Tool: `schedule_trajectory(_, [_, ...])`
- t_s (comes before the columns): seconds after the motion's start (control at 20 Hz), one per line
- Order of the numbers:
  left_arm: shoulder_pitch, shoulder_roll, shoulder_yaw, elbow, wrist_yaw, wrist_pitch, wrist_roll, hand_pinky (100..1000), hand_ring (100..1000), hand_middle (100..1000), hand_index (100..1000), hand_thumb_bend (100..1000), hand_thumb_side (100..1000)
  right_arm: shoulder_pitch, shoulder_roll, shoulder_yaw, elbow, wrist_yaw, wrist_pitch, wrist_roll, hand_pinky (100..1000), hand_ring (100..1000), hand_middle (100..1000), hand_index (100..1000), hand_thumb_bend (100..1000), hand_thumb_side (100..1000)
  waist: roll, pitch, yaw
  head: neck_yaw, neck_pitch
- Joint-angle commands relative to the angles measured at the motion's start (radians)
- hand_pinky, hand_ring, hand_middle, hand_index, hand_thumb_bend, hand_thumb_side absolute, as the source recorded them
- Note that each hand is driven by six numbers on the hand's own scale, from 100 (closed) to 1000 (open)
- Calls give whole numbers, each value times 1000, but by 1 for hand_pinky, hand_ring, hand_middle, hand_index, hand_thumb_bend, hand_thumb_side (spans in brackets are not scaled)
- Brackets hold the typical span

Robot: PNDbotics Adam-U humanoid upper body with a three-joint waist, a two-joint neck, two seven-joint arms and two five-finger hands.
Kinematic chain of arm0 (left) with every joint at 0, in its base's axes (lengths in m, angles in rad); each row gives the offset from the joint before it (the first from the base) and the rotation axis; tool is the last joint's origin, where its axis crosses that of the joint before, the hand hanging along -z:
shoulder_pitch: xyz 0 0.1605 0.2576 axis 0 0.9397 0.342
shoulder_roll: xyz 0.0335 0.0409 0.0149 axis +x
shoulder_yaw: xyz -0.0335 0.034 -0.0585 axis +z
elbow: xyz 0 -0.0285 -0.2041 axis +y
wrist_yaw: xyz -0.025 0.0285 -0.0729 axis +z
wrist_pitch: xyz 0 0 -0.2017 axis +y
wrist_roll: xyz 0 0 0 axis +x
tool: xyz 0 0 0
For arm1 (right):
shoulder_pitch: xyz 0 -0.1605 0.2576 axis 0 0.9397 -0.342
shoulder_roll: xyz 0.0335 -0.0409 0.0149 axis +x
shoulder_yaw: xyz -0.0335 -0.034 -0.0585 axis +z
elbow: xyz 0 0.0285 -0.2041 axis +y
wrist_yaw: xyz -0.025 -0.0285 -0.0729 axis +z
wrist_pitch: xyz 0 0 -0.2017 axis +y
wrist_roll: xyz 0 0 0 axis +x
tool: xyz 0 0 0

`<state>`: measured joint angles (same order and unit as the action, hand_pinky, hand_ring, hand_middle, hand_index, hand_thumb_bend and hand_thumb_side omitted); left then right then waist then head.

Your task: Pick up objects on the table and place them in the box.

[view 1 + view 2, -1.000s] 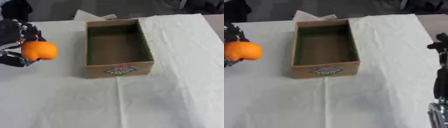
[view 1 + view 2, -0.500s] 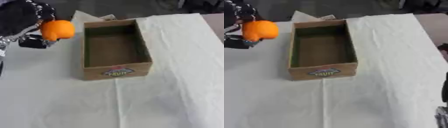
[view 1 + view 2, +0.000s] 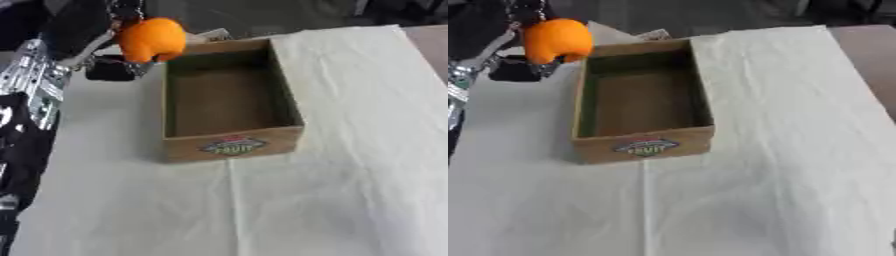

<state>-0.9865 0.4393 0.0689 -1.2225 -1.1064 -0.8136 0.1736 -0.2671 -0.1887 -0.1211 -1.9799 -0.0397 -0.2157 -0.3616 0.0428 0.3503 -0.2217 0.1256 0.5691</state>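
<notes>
One orange fruit (image 3: 151, 39) shows, held above the far left corner of the box. One cardboard box (image 3: 229, 145) sits on the bench (image 3: 350, 190) toward its far edge, and nothing lies inside it. One white cloth covers the bench. One robot hand (image 3: 87, 30) is in view.

Box label (image 3: 646, 147): a diamond-shaped sticker on the near short wall of the cardboard box (image 3: 642, 102), facing the camera.
Readable word: "FRUIT", in light capitals across a dark band in the middle of the sticker.
Upper part of label: a red and green motif above the word; any small print there is too blurred to read, though it may be a brand line.
Other text: none can be read elsewhere, neither on the box's other walls nor on the white cloth over the surface (image 3: 780, 150).
</notes>
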Motion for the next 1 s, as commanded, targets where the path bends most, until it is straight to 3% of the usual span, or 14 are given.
schedule_trajectory(0.05, [-36, 9, 19, 14, 74, -10, -39, 324, 551, 451, 652, 100, 412, -21, -3, 6, -20, -20, 10, -31, 894, 975, 533, 752, 100, 843, 0, -16, -19, 31, -14])
schedule_trajectory(0.45, [-51, -6, 57, 91, 154, -39, -185, 308, 551, 441, 644, 100, 441, -69, 1, 28, -20, -45, -11, -38, 889, 962, 535, 750, 100, 840, 5, -4, -92, 101, -30])
schedule_trajectory(0.75, [-38, -16, 50, 123, 111, -85, -261, 336, 567, 471, 667, 100, 483, -78, 3, 43, -20, -57, -15, -9, 889, 961, 533, 748, 100, 840, 4, -1, -91, 104, -29])
schedule_trajectory(1.0, [-35, -27, -1, 105, 18, -93, -318, 390, 601, 491, 725, 100, 567, -78, 3, 47, -20, -64, -14, 2, 889, 959, 530, 746, 100, 837, 3, -3, -92, 98, -27])
